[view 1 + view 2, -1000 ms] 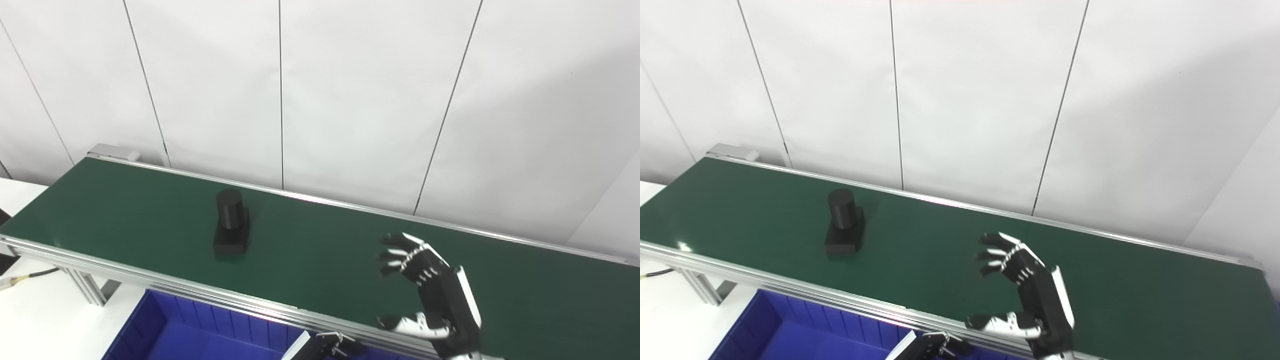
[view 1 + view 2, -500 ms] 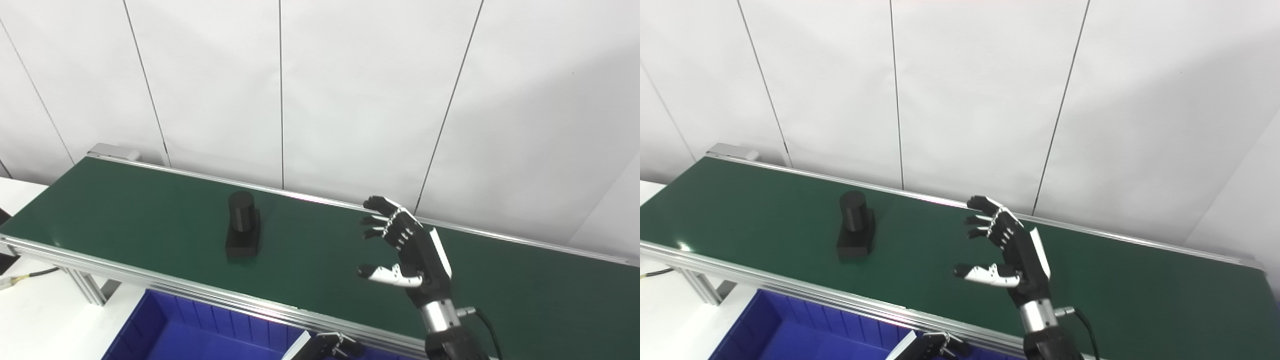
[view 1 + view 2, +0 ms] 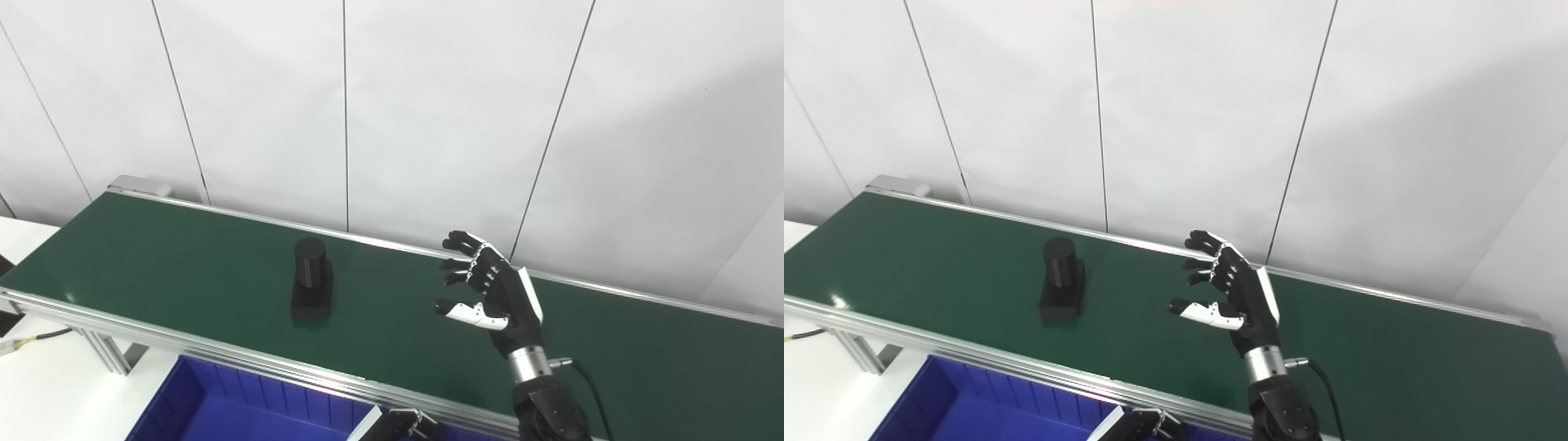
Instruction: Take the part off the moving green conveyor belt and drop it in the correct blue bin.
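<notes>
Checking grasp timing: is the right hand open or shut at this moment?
Open. The right hand hangs over the green belt, fingers and thumb spread apart, holding nothing; the black part stands apart to its left.

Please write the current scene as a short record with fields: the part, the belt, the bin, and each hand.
part: black part, a cylinder upright on a block base, standing on the belt
belt: green conveyor belt
bin: blue bin below the belt's near rail
right hand: open, raised over the belt, right of the part, not touching it
left hand: only partly visible at the bottom edge, state unclear
</notes>
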You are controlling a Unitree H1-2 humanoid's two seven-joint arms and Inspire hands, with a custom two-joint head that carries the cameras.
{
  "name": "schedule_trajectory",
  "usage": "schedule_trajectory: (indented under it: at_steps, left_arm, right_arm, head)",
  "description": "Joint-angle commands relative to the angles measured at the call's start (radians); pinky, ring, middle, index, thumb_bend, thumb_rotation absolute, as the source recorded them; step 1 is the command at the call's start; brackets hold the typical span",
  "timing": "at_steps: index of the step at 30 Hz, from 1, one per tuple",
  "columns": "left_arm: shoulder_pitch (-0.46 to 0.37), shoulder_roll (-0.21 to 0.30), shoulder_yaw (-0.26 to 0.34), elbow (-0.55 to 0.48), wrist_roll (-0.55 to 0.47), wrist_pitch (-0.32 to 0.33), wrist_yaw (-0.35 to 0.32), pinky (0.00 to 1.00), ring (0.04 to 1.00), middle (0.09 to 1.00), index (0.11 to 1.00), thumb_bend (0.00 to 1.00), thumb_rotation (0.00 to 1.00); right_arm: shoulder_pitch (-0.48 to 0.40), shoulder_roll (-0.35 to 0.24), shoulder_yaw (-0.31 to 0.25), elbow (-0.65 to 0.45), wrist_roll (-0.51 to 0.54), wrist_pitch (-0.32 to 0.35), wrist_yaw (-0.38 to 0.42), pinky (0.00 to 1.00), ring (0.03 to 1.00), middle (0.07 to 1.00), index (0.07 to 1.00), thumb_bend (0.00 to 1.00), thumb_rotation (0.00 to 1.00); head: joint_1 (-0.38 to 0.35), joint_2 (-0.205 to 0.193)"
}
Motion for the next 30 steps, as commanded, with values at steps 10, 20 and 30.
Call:
schedule_trajectory:
  at_steps: [10, 20, 30]
  left_arm:
    - [-0.005, -0.028, -0.042, -0.036, 0.037, -0.007, 0.029, 0.7, 0.754, 0.782, 0.798, 1.0, 0.23]
    - [-0.002, -0.025, -0.047, -0.044, 0.024, -0.007, 0.026, 0.67, 0.735, 0.775, 0.797, 1.0, 0.22]
    - [0.053, 0.002, -0.081, -0.162, 0.003, -0.007, -0.025, 0.7, 0.733, 0.756, 0.796, 1.0, 0.2]
  right_arm:
    - [-0.154, 0.03, 0.001, 0.182, -0.044, -0.052, -0.034, 0.54, 0.643, 0.775, 0.775, 0.95, 0.25]
    - [-0.195, 0.021, 0.012, 0.255, -0.079, -0.053, -0.076, 0.66, 0.749, 0.794, 0.801, 0.95, 0.26]
    - [-0.207, 0.003, 0.023, 0.266, -0.089, -0.052, -0.081, 0.79, 0.873, 0.882, 0.86, 0.99, 0.32]
  head:
    - [0.013, -0.001]
    - [0.012, 0.003]
    - [0.004, 0.011]
